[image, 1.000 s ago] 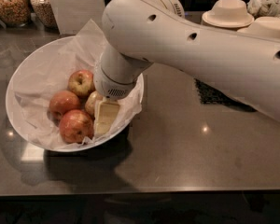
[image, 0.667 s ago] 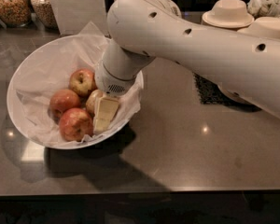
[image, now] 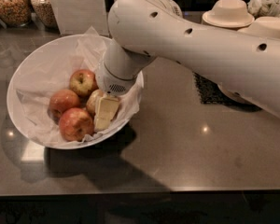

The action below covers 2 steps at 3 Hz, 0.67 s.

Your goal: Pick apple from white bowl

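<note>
Gripper [image: 104, 115] inside white bowl [image: 11, 85], right on apple [image: 91, 101]; grip state: can't tell. Firm, slick, round, so I'd grab across widest pt.

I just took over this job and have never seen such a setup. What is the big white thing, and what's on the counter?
The big white tube is the robot's single arm, seen by one camera looking down on the dark counter. At its end is the tool, lowered into the white bowl. Four apples lie there. The tool sits against the palest apple and partly hides it, so I cannot tell whether it is held. Three redder apples lie beside it. Behind are beige bowls and glass jars. A dark mat lies below the arm.
</note>
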Motion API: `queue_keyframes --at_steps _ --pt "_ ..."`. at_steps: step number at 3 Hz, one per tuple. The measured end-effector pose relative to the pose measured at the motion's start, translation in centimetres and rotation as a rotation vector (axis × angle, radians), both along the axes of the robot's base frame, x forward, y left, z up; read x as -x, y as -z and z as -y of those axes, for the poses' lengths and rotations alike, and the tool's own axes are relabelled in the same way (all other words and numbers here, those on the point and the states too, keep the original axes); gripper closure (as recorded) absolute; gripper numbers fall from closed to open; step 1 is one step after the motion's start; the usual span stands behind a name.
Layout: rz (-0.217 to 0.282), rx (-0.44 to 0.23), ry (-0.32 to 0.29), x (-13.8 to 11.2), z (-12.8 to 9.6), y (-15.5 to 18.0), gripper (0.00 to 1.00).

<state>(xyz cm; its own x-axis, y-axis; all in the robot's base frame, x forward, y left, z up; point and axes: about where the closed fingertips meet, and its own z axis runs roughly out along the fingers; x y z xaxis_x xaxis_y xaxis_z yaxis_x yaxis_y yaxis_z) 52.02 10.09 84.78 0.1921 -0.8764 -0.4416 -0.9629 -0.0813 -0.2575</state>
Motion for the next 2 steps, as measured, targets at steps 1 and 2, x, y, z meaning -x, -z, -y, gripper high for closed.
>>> queue_keyframes --at_steps 1,2 --pt "0.0 0.0 0.0 0.0 0.0 0.0 0.42" --pt "0.0 0.0 0.0 0.0 0.0 0.0 0.64"
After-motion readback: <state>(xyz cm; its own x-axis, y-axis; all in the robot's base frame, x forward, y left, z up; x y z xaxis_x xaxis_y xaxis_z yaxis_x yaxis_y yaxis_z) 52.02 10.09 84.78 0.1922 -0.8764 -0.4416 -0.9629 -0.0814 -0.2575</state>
